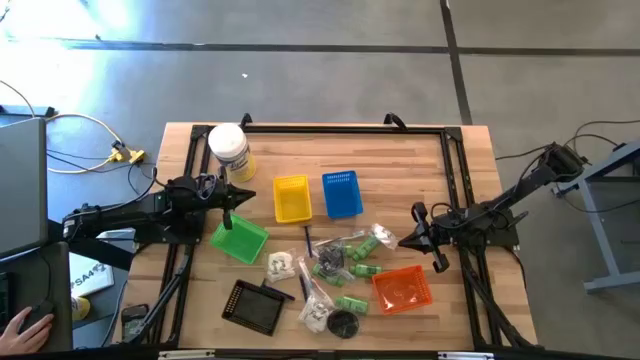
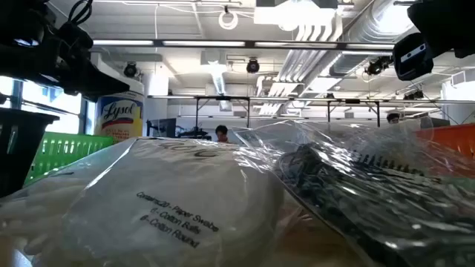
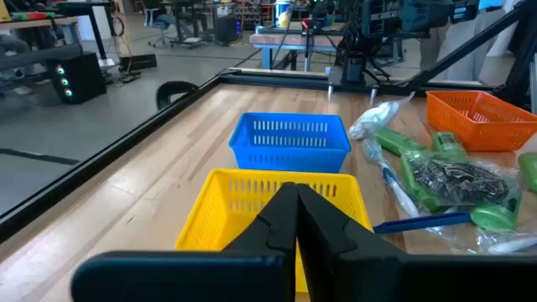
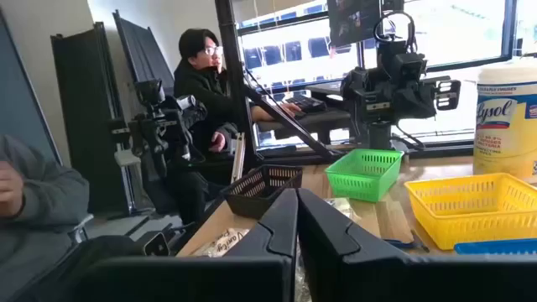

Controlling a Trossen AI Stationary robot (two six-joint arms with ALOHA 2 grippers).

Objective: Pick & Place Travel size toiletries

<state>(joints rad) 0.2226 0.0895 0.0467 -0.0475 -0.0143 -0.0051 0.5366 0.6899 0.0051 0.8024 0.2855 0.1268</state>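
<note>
The travel size toiletries (image 1: 345, 268) lie in a loose heap on the wooden table: green bottles (image 3: 417, 164), clear packets with white contents (image 2: 148, 200) and a small black piece (image 1: 343, 323). My left gripper (image 1: 248, 195) hovers shut over the table's left side, between the green basket (image 1: 238, 240) and the yellow basket (image 1: 292, 198); its shut fingers (image 3: 295, 220) point at the yellow basket. On the right side my right gripper (image 1: 406, 240) hovers shut just right of the heap, pointing left, with its fingers (image 4: 295, 220) closed on nothing.
A blue basket (image 1: 341, 193) stands beside the yellow one, an orange basket (image 1: 402, 288) right of the heap and a black tray (image 1: 255, 305) at the near left. A big white jar (image 1: 228, 150) stands at the far left. A person (image 4: 205, 71) sits beyond the table's left side.
</note>
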